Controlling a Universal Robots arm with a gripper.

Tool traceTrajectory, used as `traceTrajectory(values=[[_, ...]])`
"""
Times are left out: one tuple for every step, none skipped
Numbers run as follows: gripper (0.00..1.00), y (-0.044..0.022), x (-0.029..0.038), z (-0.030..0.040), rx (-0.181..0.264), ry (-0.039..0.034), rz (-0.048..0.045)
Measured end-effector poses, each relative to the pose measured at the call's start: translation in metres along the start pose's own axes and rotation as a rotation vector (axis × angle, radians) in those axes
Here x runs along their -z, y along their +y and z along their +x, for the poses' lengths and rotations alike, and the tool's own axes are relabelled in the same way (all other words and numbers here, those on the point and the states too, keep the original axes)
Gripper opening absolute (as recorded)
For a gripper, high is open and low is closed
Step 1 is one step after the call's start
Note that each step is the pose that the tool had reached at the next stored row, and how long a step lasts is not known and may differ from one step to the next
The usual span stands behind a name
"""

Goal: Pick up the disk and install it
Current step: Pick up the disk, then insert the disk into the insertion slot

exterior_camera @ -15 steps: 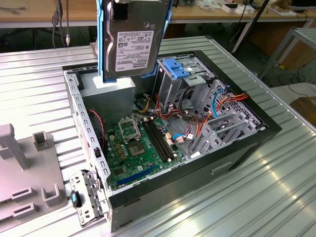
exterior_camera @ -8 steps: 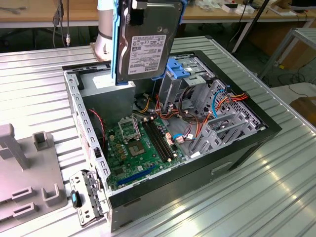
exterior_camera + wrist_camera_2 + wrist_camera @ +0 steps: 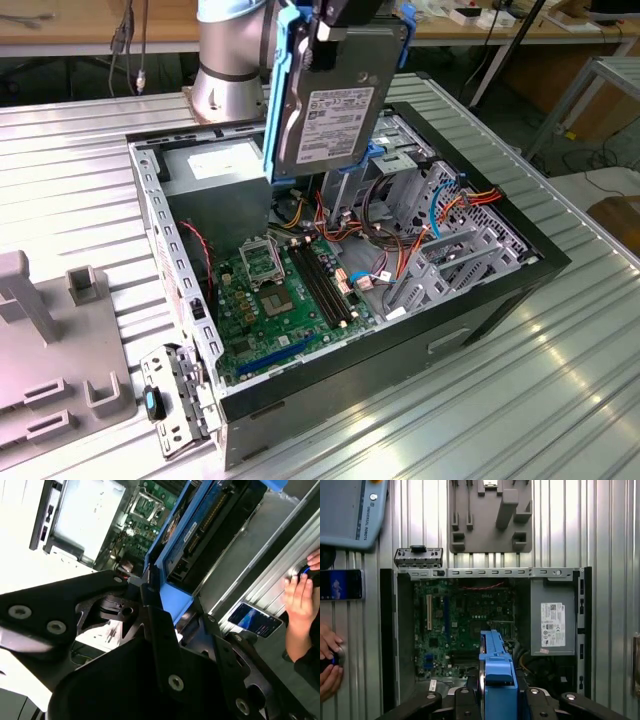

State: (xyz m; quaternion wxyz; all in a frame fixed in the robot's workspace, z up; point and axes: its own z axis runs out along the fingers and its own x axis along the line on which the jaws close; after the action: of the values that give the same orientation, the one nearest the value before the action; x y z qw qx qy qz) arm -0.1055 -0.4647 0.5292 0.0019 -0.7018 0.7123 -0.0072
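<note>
Hanging high over the open case (image 3: pixel 150 210) and its motherboard (image 3: pixel 280 290), the disk (image 3: pixel 335 120) is clamped on edge in the pincer (image 3: pixel 326 45), probably so it clears the walls; the drive cage (image 3: pixel 445 235) stands lower, toward the exterior view's right.

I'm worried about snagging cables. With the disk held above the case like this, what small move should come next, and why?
Probably a short shift toward the exterior view's right, keeping height. The gripper holds the disk upright above the open case, while the drive cage sits further right among loose cables.
</note>
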Motion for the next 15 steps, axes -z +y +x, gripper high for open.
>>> traceTrajectory(values=[[0.37,-0.0073,-0.0013,-0.0001,0.0,-0.0001,0.0],[0.37,-0.0135,-0.0022,-0.0002,0.0,0.0,0.0],[0.37,-0.0148,-0.0025,-0.0002,0.0,0.0,-0.0001],[0.37,-0.0148,-0.0025,-0.0002,0.0,-0.0001,0.0],[0.37,-0.0148,-0.0025,-0.0002,0.0,0.0,0.0],[0.37,-0.0148,-0.0025,-0.0002,0.0,-0.0001,0.0],[0.37,-0.015,-0.0025,-0.0002,0.0,0.0,0.0],[0.37,-0.0151,-0.0025,-0.0002,0.0,0.0,0.0],[0.37,-0.0151,-0.0025,-0.0002,0.0,0.0,0.0],[0.37,-0.0151,-0.0025,-0.0002,0.0,-0.0001,0.0],[0.37,-0.0152,-0.0025,-0.0002,0.0,-0.0001,0.0],[0.37,-0.0152,-0.0025,-0.0002,0.0,0.0,0.0],[0.37,-0.0152,-0.0025,-0.0002,0.0,0.0,0.0],[0.37,-0.0152,-0.0025,-0.0002,0.0,0.0,0.0],[0.37,-0.0152,-0.0025,-0.0002,0.0,-0.0001,0.0]])
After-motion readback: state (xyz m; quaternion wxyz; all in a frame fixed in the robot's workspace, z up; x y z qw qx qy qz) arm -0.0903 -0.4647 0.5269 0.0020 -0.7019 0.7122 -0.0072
